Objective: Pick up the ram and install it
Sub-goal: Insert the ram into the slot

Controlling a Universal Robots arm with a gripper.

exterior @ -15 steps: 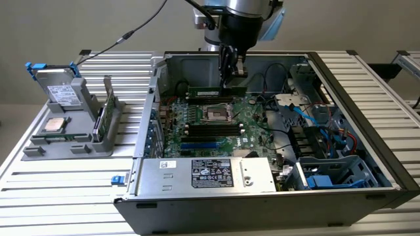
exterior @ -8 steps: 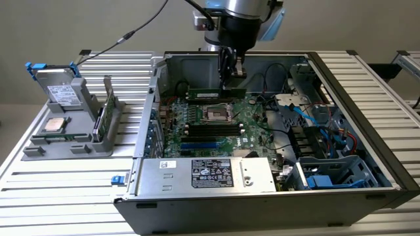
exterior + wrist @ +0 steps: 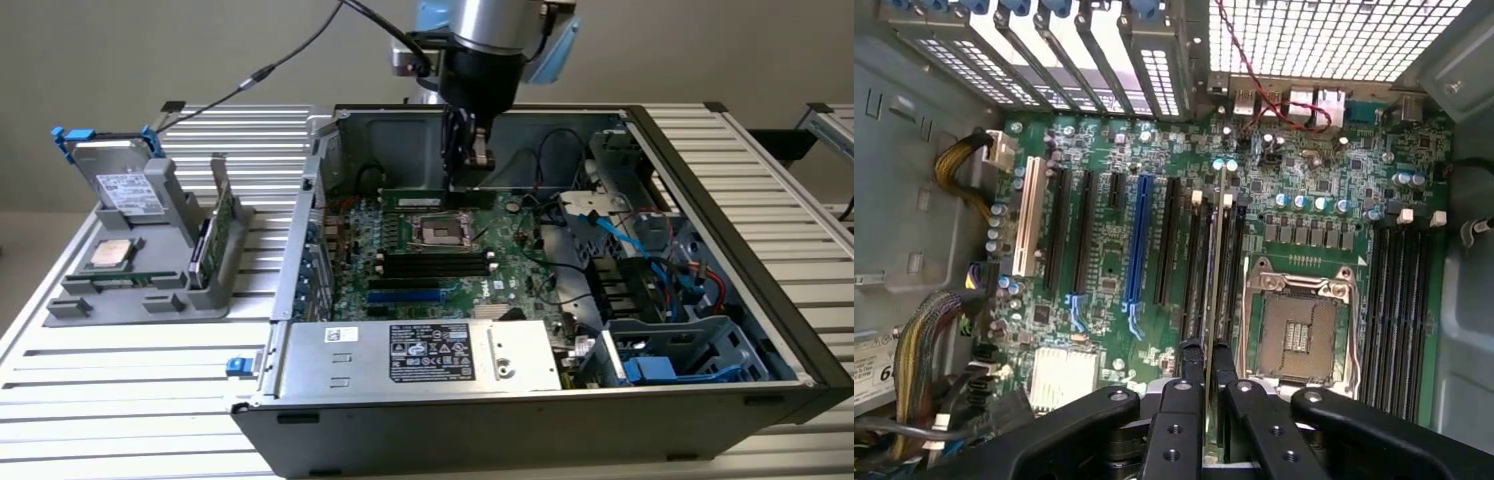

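My gripper (image 3: 467, 178) hangs inside the open computer case (image 3: 694, 130), shut on the ram (image 3: 430, 198). In the exterior view the ram is a long green stick held level and on edge, a little above the motherboard (image 3: 514, 275). In the wrist view the ram (image 3: 1216, 260) appears edge-on as a thin strip between my two black fingers (image 3: 1174, 410). It runs in line with the black memory slots (image 3: 1199, 270) that lie between the empty processor socket (image 3: 1294, 335) and the expansion slots. I cannot tell whether the ram touches a slot.
A grey holder (image 3: 127, 290) on the exterior view's left carries a second green stick (image 3: 214, 235), a square silver chip (image 3: 107, 255) and a drive (image 3: 127, 185). The power supply (image 3: 420, 355) lines the case's near wall. Blue and black cables (image 3: 654, 250) crowd the exterior view's right side.
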